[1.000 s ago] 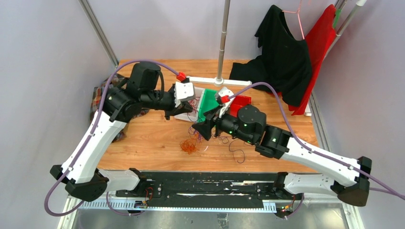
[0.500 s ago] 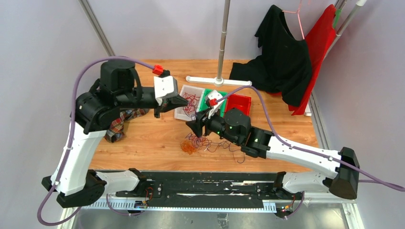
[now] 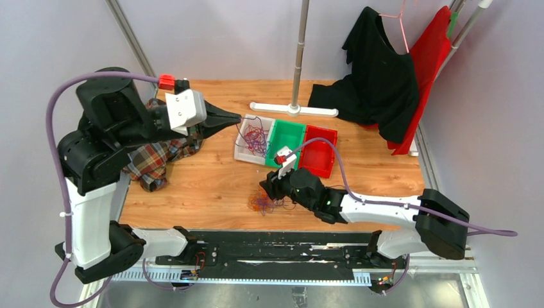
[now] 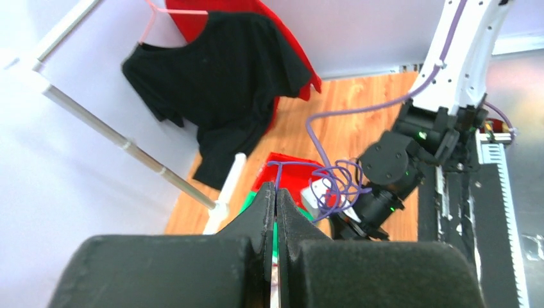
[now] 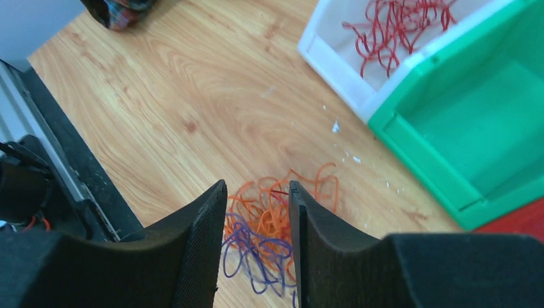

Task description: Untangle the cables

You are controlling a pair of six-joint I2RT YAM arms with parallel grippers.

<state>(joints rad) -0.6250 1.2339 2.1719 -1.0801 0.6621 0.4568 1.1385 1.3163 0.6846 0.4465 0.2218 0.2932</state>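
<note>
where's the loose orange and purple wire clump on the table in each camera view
Top external: the wire clump sits just below the picture's centre.
Left wrist: not in it.
Right wrist: bottom centre, partly hidden behind the dark fingers.
Shared landmark: the red bin, which shows in all three views, though only as a corner at the right wrist's bottom right.

left hand (image 4: 276, 199) high with fingers together; right hand (image 5: 256, 191) low, fingers partly apart

No text, label, brand, number or sign can be read anywhere in these views
</note>
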